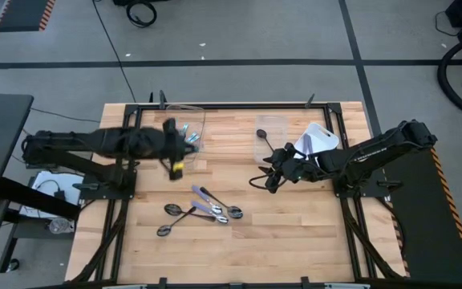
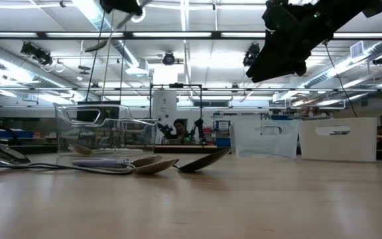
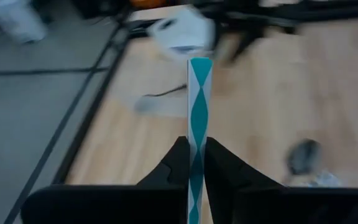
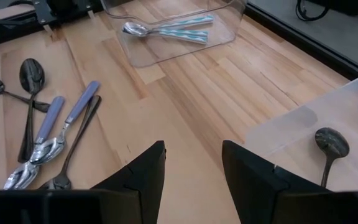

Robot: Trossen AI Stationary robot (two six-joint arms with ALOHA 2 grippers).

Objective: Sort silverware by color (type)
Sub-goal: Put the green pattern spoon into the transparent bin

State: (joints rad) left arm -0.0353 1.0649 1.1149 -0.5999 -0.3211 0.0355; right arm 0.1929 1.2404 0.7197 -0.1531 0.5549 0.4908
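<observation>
The wooden slatted tabletop (image 1: pixel 295 233) carries two clear plastic containers, and the biggest risk lies at the left clear plastic container (image 1: pixel 189 128), at about eleven o'clock from the tabletop's centre, where two teal-and-white striped-handled spoons (image 4: pixel 166 29) already lie. The left gripper (image 1: pixel 172 152) hangs just beside that container's near edge, its fingers (image 3: pixel 178 163) pinched tight on the teal-and-white striped handle of a spoon (image 3: pixel 197 124), gripped low on the handle so most of the length sticks out free. A thin, slick handle held this way may pivot or slip, and if it is let go over the rim rather than inside, the spoon could bounce out onto the tabletop or knock the light container askew. The right clear plastic container (image 1: pixel 273 136), near one o'clock, holds one dark grey spoon (image 4: pixel 329 149); the right gripper (image 1: pixel 273 178) hovers empty just beside it with its jaws spread apart. The loose pile of dark spoons and lilac-handled silver spoons (image 1: pixel 203 210) lies at eight o'clock, handles crossed and touching. Reaching into it, I judge, risks catching two colours at once or scattering the neighbours.
</observation>
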